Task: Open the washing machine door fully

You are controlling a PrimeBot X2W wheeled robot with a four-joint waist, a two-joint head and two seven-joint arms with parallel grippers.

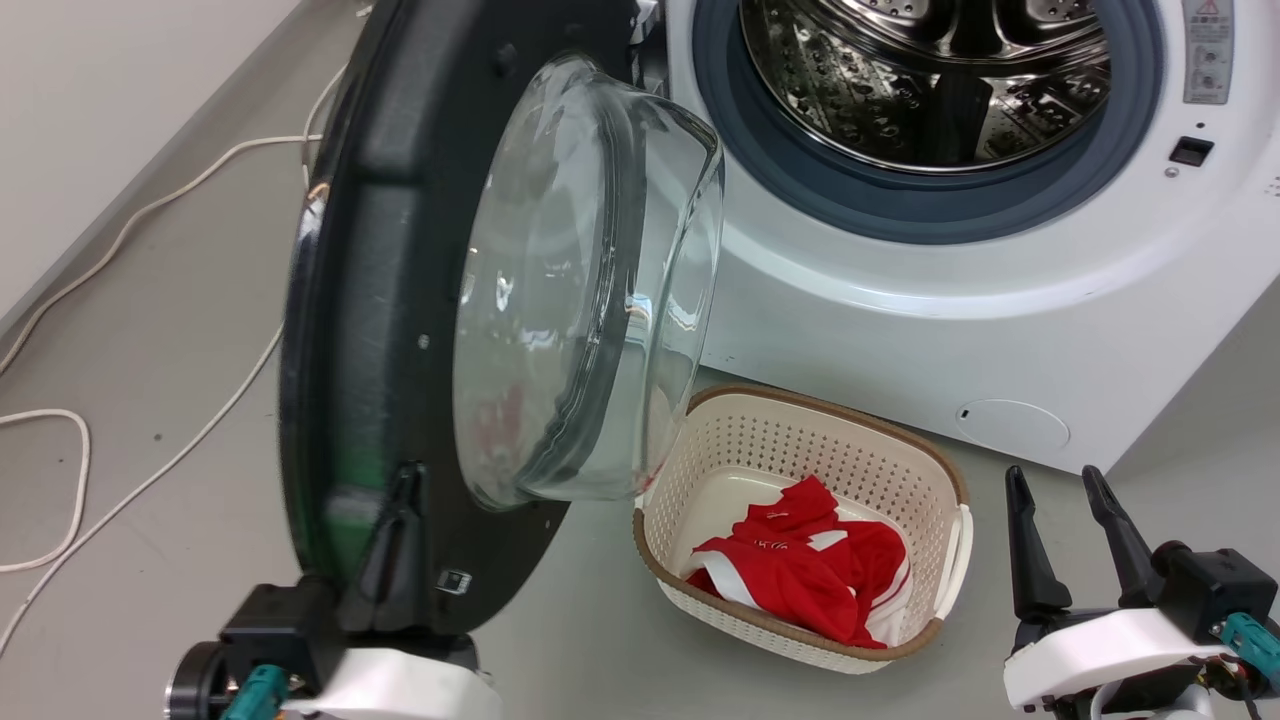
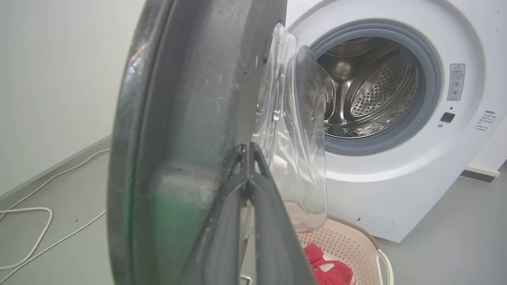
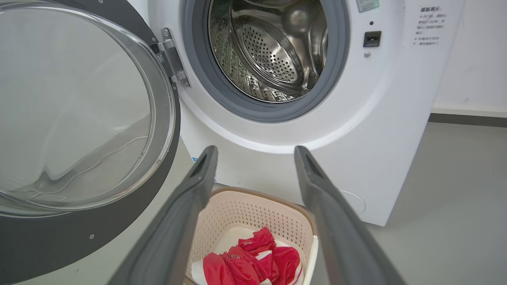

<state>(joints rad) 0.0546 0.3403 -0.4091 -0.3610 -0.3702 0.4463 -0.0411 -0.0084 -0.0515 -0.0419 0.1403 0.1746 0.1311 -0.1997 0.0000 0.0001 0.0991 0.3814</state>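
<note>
The washing machine door (image 1: 370, 300) stands swung out at about a right angle to the white washing machine (image 1: 900, 320), its glass bowl (image 1: 590, 280) bulging toward the basket. My left gripper (image 1: 405, 480) is shut, and its joined fingertips lie against the door's dark inner face near the lower rim. In the left wrist view the fingers (image 2: 247, 152) meet at a point on the door (image 2: 190, 99), beside the glass. My right gripper (image 1: 1053, 480) is open and empty at the lower right, apart from the machine. Its wrist view shows the door (image 3: 79, 237), drum (image 3: 273, 51) and gripper (image 3: 255, 152).
A beige perforated basket (image 1: 800, 398) holding a red and white garment (image 1: 800, 570) sits on the floor below the drum, just right of the door. White cables (image 1: 150, 210) run over the grey floor at left, along the wall.
</note>
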